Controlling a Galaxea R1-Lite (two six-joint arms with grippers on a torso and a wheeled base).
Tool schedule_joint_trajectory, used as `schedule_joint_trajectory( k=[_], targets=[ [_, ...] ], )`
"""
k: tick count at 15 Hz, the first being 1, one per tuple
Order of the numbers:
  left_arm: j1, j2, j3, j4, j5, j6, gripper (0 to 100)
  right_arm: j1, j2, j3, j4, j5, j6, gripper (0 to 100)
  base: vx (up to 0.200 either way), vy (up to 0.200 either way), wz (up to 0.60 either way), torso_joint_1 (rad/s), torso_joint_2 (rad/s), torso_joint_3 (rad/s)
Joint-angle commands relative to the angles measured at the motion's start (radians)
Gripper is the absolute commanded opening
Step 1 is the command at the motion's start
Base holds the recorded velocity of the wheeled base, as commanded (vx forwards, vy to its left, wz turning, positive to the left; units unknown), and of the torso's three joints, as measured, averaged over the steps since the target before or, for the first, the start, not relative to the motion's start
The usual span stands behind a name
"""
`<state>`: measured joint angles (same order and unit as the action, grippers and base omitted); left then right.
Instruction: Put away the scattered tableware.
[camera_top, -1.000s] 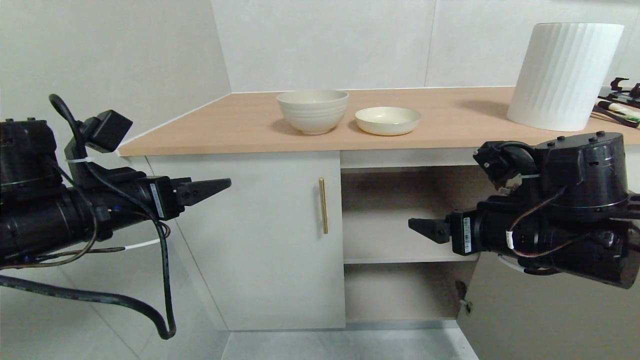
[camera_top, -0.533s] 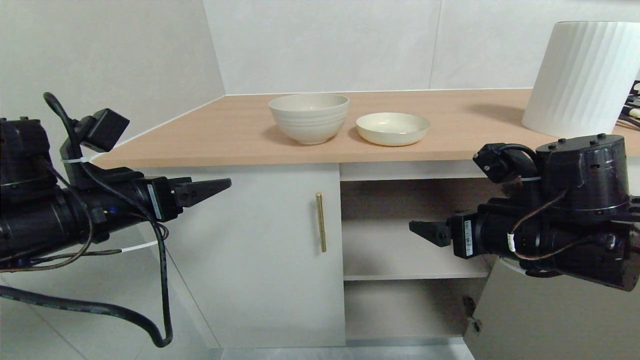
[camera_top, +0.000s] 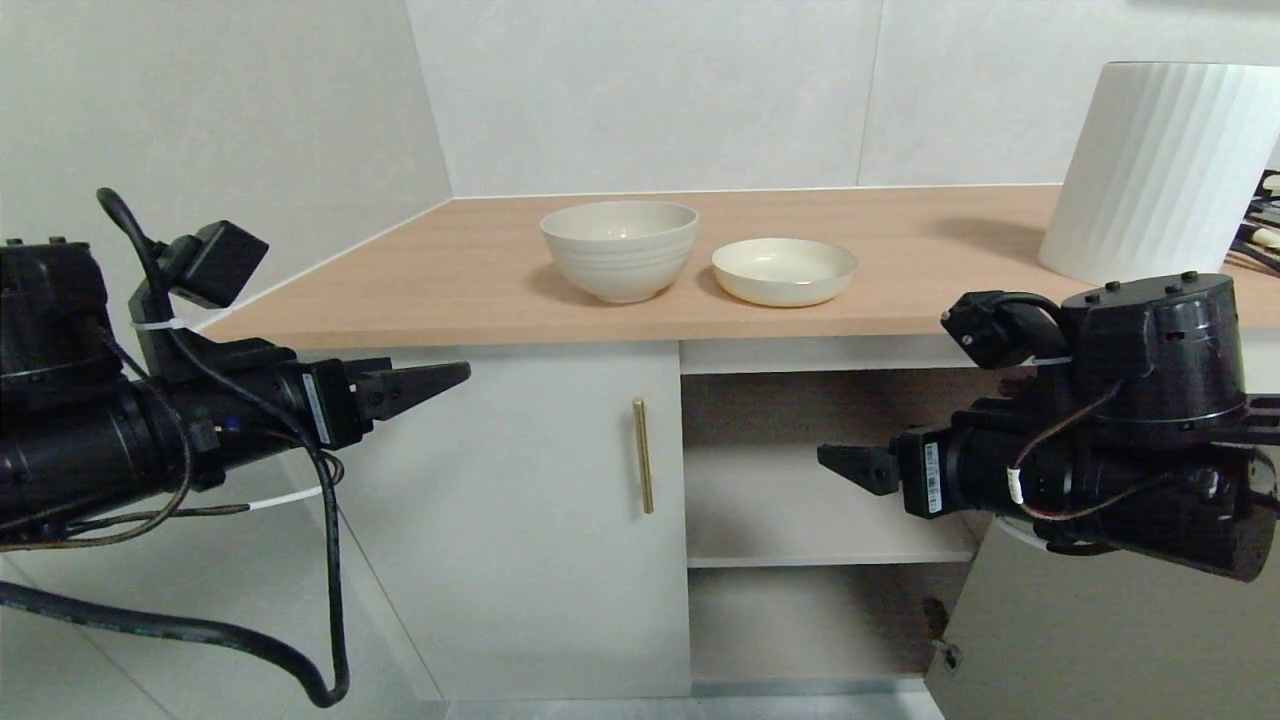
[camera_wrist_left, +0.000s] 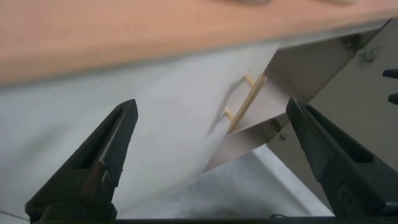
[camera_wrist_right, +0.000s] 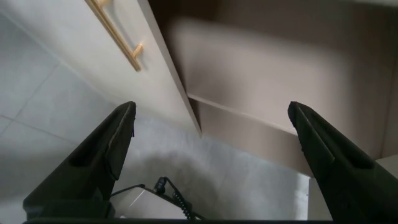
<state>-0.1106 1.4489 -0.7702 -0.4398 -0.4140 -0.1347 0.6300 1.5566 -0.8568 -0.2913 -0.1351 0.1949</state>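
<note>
A long wooden countertop (camera_top: 450, 285) runs along the tiled wall into the corner, on top of a pale cabinet. The cabinet's left door (camera_top: 520, 530) is closed. The compartment (camera_top: 800, 500) to its right stands open, with one shelf across it, and its own door (camera_top: 1080, 640) is swung out toward the robot's right arm.

On the counter's far right sits a tall white ribbed cylinder (camera_top: 1160, 170), wider at the top than at the base.

The tableware is out on the counter, above the seam between the closed door and the open compartment. A deep cream bowl (camera_top: 619, 250) with faint rings round its side stands upright. Just beside it, on the right and not touching, is a shallow cream dish (camera_top: 785, 271).

Both arms hang in front of the cabinet, below the countertop's edge and well apart from the dishes. The left gripper (camera_top: 430, 382) points at the closed door with its jaws spread wide and nothing between them. The right gripper (camera_top: 845, 465) sits before the open compartment at shelf height, its jaws likewise spread and empty.

A slim brass handle (camera_top: 641, 455) stands vertical near the closed door's right edge.
</note>
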Motion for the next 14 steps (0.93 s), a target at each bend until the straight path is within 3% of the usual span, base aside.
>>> schedule_joint_trajectory(
  k=[1, 14],
  targets=[
    [0.000, 0.004, 0.002, 0.001, 0.000, 0.000, 100, 0.000, 0.005, 0.001, 0.001, 0.000, 0.000, 100, 0.000, 0.000, 0.00, 0.027, -0.11, -0.266],
    [-0.011, 0.019, 0.006, 0.000, 0.001, 0.000, 100, -0.001, 0.003, 0.001, 0.001, -0.001, 0.000, 100, 0.000, 0.000, 0.00, 0.180, -0.48, -0.287]
  ],
)
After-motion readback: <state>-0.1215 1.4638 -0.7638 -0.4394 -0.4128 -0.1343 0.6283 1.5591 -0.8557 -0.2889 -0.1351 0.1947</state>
